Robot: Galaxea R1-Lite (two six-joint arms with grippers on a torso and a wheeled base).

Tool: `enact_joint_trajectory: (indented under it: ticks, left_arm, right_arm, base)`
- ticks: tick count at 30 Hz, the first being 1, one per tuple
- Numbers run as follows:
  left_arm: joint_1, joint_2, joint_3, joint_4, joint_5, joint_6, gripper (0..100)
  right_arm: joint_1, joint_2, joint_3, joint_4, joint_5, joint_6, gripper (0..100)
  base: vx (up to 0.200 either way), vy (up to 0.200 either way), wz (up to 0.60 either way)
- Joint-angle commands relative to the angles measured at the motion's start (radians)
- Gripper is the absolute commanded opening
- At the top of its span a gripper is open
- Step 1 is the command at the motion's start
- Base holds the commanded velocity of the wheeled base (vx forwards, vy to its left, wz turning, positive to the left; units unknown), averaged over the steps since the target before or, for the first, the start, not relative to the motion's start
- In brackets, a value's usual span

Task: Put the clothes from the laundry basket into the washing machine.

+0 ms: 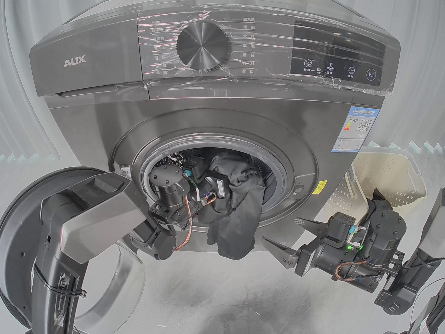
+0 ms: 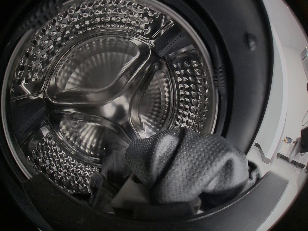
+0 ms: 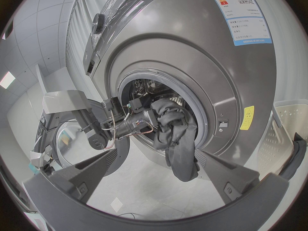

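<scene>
Laundry basket (image 1: 394, 177) partly hidden behind right arm (image 1: 384, 237), door (image 1: 18, 237) cut by left edge, sticker (image 1: 354, 128) print illegible

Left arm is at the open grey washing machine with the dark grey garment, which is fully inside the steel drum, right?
Not fully. The dark grey garment is only partly inside the steel drum: a long fold hangs out of the opening and down the front of the grey washing machine, as the head view shows.

Grey front-loading washing machine (image 1: 222, 117), door (image 1: 18, 237) swung open to the left. Dark garment (image 1: 236, 200) draped over the drum's lower lip (partly inside, partly hanging out). Cream perforated laundry basket (image 1: 398, 182) stands right of it, dark cloth (image 3: 298, 154) over its rim.
</scene>
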Motion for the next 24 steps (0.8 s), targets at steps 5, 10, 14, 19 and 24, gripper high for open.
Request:
enact_joint_trajectory:
  ticks: [5, 10, 14, 19, 24]
  left_arm:
    - [0.030, 0.093, -0.230, 0.101, 0.039, 0.001, 0]
    - [0.041, 0.131, -0.320, 0.133, 0.063, 0.001, 0]
    - [0.044, 0.154, -0.369, 0.156, 0.065, 0.001, 0]
    - [0.044, 0.171, -0.417, 0.180, 0.076, -0.001, 0]
    - [0.047, 0.187, -0.489, 0.206, 0.137, 0.001, 0]
  right_arm:
    - [0.001, 0.004, 0.004, 0.000, 0.000, 0.001, 100]
    - [-0.001, 0.006, 0.004, 0.000, 0.000, 0.001, 100]
    - [0.001, 0.006, 0.004, 0.000, 0.000, 0.001, 100]
    - [-0.001, 0.006, 0.004, 0.000, 0.000, 0.001, 100]
    - [-0.001, 0.006, 0.004, 0.000, 0.000, 0.001, 100]
  base:
    - [0.000, 0.000, 0.00]
    - [0.000, 0.000, 0.00]
    - [0.000, 0.000, 0.00]
    - [0.000, 0.000, 0.00]
    - [0.000, 0.000, 0.00]
